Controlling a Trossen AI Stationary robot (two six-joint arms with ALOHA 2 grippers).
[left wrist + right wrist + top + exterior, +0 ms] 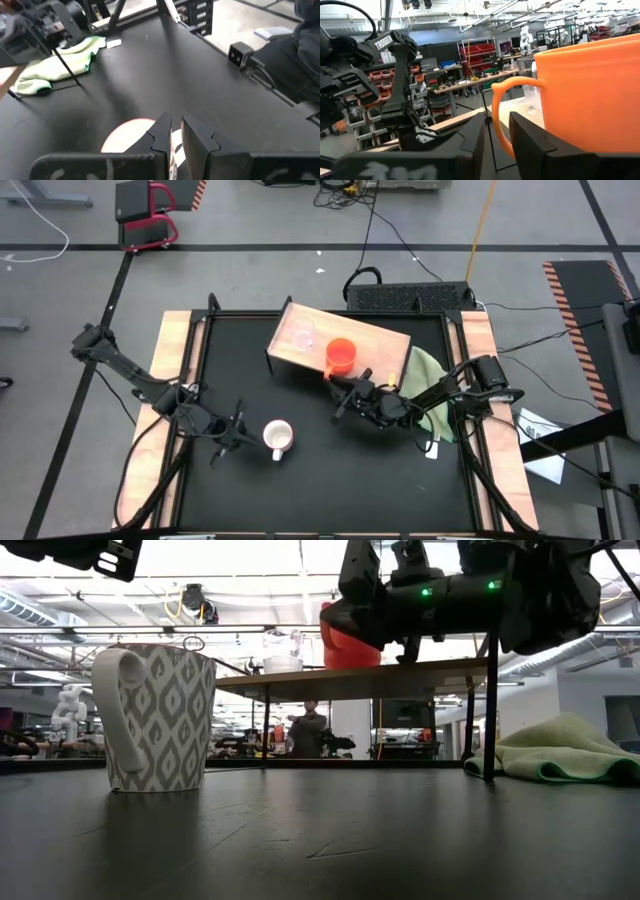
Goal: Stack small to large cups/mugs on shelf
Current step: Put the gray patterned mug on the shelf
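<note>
Right claw (496, 131) sits at the orange mug's (341, 355) handle, fingers parted just either side of it, so this looks like the let-go with the mug standing on the shelf (375, 338) beside the clear cup (302, 336). Left claw (232, 432) is hovering near the white mug (277, 437) down on the counter (300, 470). Count: three cups, one shelf, one green cloth (428, 385); next I'd expect a clean back-off from that handle.
</note>
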